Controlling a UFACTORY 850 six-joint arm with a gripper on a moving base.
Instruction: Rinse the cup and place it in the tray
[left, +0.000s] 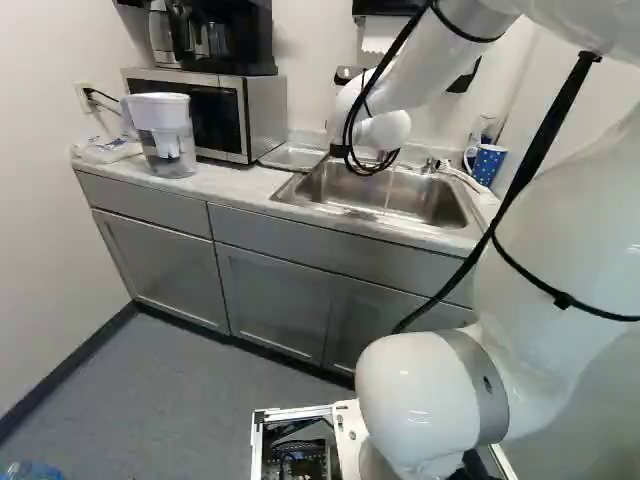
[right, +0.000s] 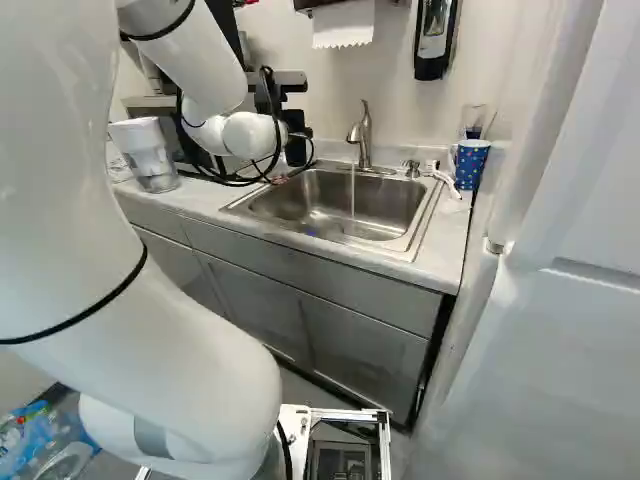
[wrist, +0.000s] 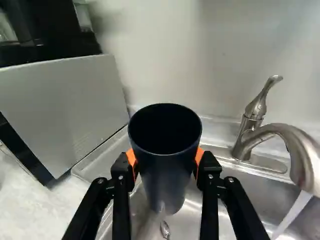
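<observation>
In the right base view, my gripper (right: 296, 130) is mostly hidden behind the wrist, over the left side of the sink (right: 440, 215). The wrist view shows the gripper (wrist: 166, 162) with its orange pads against both sides of a dark cup (wrist: 167, 175). The cup's mouth is uppermost and looks empty inside. Beside the cup, water (wrist: 294, 215) runs from the faucet (wrist: 280, 132) into the sink, not onto the cup. A shallow metal tray (left: 292, 156) lies between microwave and sink, partly behind the cup in the wrist view.
The microwave (left: 265, 115) stands left of the tray, with a coffee maker on top. A water pitcher (left: 165, 135) is on the counter. Right of the sink are a blue patterned cup (right: 470, 165) and a white hose-like item (right: 443, 178). A wall borders the counter's right end.
</observation>
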